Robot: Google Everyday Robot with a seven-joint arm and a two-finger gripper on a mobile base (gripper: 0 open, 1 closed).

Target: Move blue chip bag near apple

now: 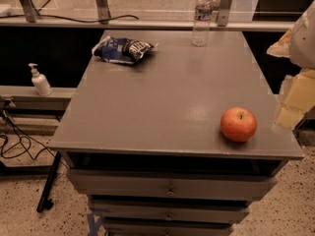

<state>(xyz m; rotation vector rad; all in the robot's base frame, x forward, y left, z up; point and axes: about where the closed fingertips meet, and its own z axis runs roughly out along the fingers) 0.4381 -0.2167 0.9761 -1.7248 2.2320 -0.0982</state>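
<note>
The blue chip bag (123,49) lies crumpled at the far left corner of the grey cabinet top (162,97). The apple (238,124), red-orange with a short stem, sits near the front right edge. They are far apart, on a diagonal across the top. My gripper (295,97) shows as a pale, blurred shape at the right edge of the view, to the right of the apple and above the cabinet's right side. It holds nothing that I can see.
A clear water bottle (202,18) stands at the far edge of the top, right of centre. A pump dispenser (40,81) stands on a ledge to the left. Cables (19,141) trail on the floor at left. Drawers (170,188) sit below the top.
</note>
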